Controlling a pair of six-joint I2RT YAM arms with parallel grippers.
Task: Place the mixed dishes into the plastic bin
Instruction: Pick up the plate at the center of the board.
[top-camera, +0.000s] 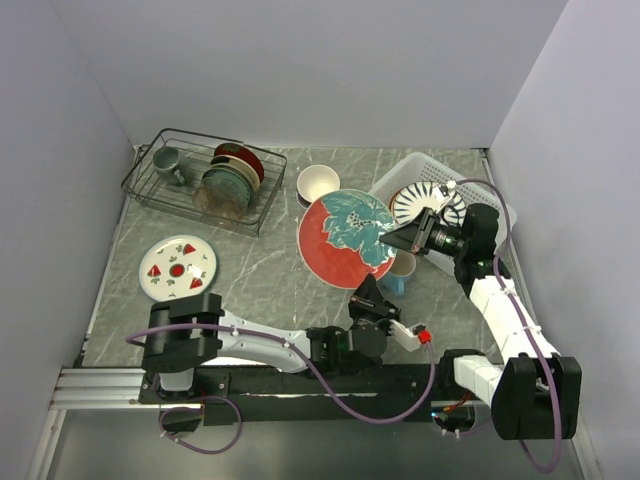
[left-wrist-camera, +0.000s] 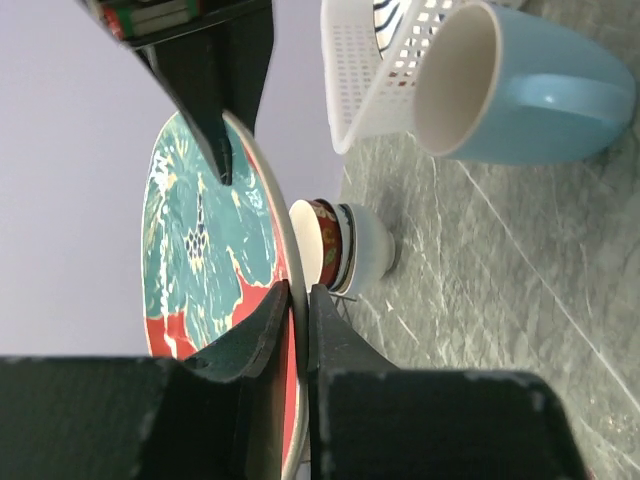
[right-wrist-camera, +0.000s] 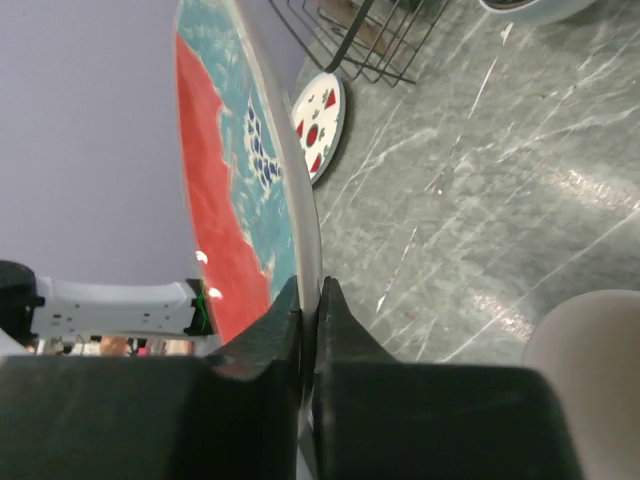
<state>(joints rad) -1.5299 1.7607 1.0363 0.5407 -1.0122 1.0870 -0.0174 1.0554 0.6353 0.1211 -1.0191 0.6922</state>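
A red plate (top-camera: 340, 245) with a teal leaf pattern is held tilted above the table, between both arms. My left gripper (top-camera: 368, 292) is shut on its near rim, jaws pinching the edge (left-wrist-camera: 298, 300). My right gripper (top-camera: 405, 237) is shut on its right rim (right-wrist-camera: 310, 300). The white lattice bin (top-camera: 400, 178) stands at the back right with a navy-striped plate (top-camera: 425, 203) in it. A light blue mug (top-camera: 400, 272) stands upright below the red plate (left-wrist-camera: 200, 250), next to the bin (left-wrist-camera: 385, 70). A cream bowl (top-camera: 318, 183) sits behind the plate.
A white plate with red fruit marks (top-camera: 177, 268) lies flat at the left. A black wire rack (top-camera: 200, 180) at the back left holds upright plates and a grey-green mug (top-camera: 166, 160). Walls close the table on three sides.
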